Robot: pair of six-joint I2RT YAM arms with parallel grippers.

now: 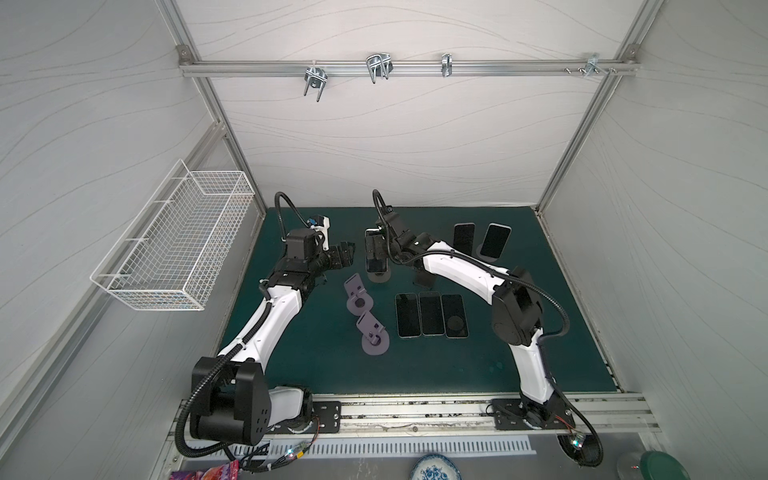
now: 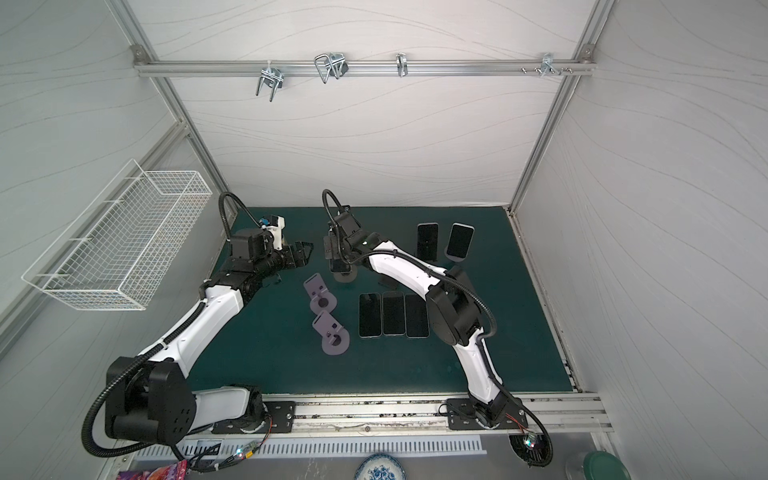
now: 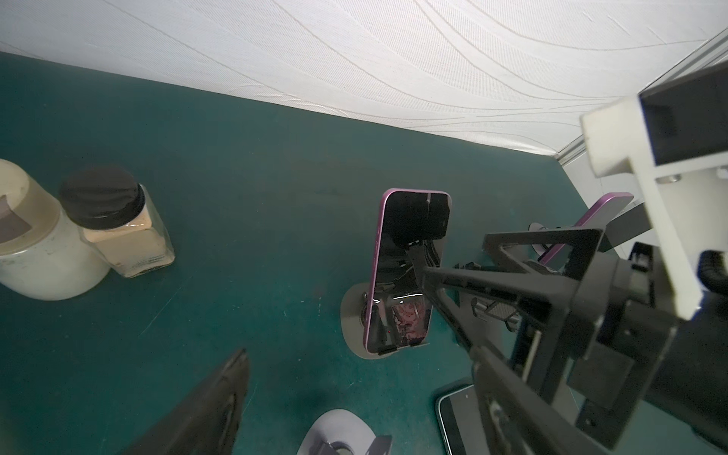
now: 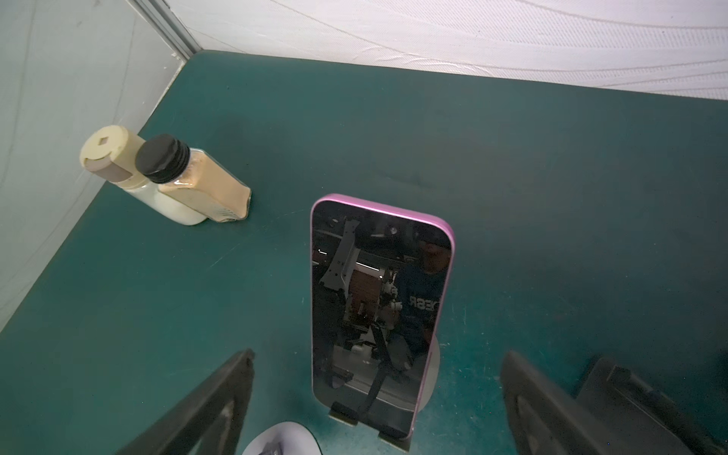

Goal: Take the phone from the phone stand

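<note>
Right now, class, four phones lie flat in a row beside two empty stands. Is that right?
No. Three phones lie flat in the row, not four; both top views show it. The two empty stands beside them are right.

Top views: high overhead, looking down on the whole surface [image 1: 540, 365], nearly identical.
Wrist views: close, low, both facing the propped phone [image 3: 394, 283].

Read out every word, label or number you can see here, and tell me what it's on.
"ESR": mirrored white letters, only partly legible, reflected in the phone screen, right wrist view.
On the spice bottle and white jar: no text shows.
Everything else: nothing readable.
</note>
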